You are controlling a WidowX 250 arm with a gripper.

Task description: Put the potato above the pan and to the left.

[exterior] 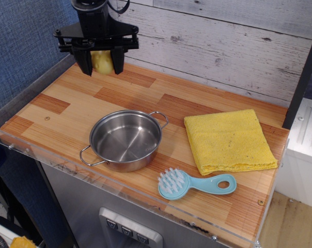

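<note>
Jaws of the black gripper (102,63) are clamped on the potato (102,60), one dark finger (84,61) on its left side and the other on its right, both pointing down at a slight tilt. Only a yellow-tan strip of the potato shows between them. It appears to hang clear of the board, though the gap under it is hard to judge from this angle. Above the fingers a flat black crossbar spans the gripper, and the arm's dark column rises from it out of the top of the picture.

Taking the pan (125,140) as the landmark: the held potato is behind it and to its left, well apart from the rim, over the back left part of the wooden table (58,111) near the blue wall. The pan itself stands upright toward the front edge of the table, with nothing inside its shiny bowl; one wire loop handle points to the front left, the other to the back right. To the right of the pan, near but not touching, lies a folded yellow cloth (229,140). In front of the pan and to its right, a light blue brush (195,184) lies flat, bristle head nearest the pan, its handle with a hole pointing right, just below the cloth's front edge.
</note>
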